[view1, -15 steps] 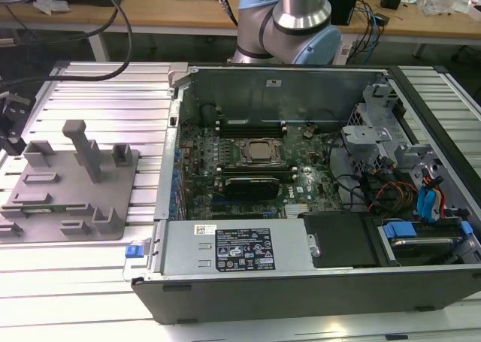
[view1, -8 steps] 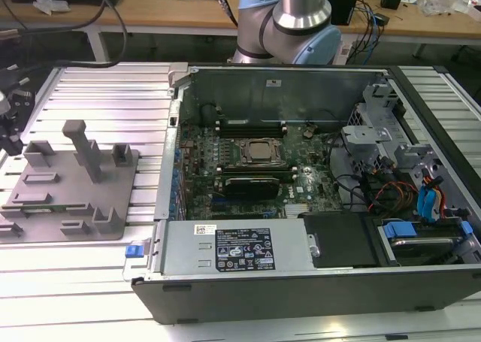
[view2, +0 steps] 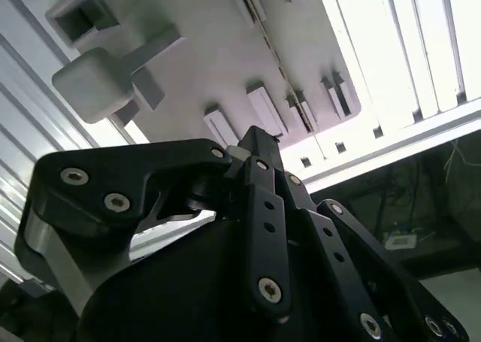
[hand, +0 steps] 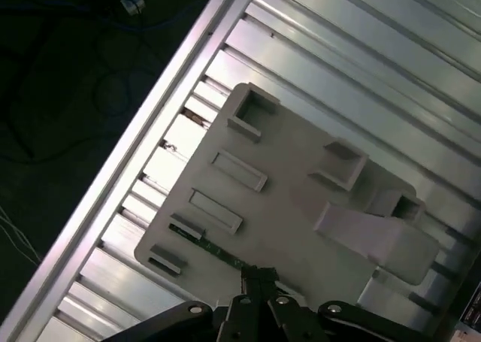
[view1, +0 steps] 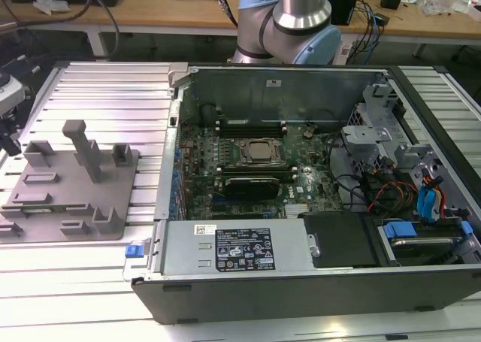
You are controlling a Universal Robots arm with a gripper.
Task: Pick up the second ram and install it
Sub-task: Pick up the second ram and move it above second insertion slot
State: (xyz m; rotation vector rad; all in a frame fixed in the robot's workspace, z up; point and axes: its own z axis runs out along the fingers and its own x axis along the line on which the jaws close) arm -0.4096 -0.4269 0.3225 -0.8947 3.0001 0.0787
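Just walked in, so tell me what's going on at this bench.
A robot arm stands at the far side of an open computer case. In the first wrist view its tool hangs over the grey moulded tray, close to one end of the second ram, a thin dark green stick lying in a slot of the tray. The ram is not lifted yet. Inside the case, the processor sits in its socket on the motherboard.
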